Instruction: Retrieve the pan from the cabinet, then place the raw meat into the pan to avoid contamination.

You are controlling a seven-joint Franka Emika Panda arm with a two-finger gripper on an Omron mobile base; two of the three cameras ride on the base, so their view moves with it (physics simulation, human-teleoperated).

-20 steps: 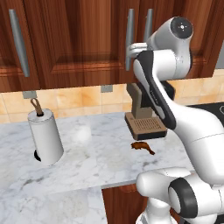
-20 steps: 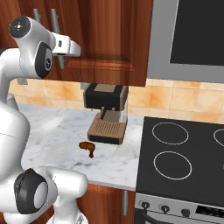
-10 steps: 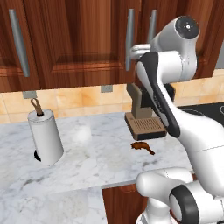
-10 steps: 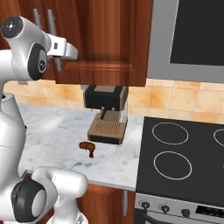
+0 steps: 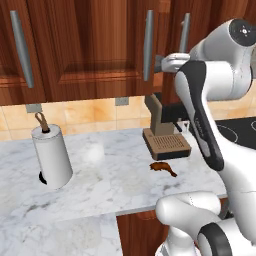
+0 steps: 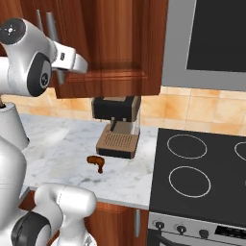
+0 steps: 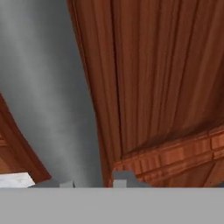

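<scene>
Pincer now closed round silver handle, pinching it. Cabinet door partly open. Pan not out yet. Raw meat waits on counter.

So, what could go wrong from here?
The gripper is at the cabinet door's bar handle; whether it has hold is unclear, so a pull could slip off. The opening door might swing into the arm close by. The raw meat lies bare on the counter.

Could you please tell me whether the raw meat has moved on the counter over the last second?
No. The raw meat lies in the same spot, just in front of the coffee machine.
</scene>
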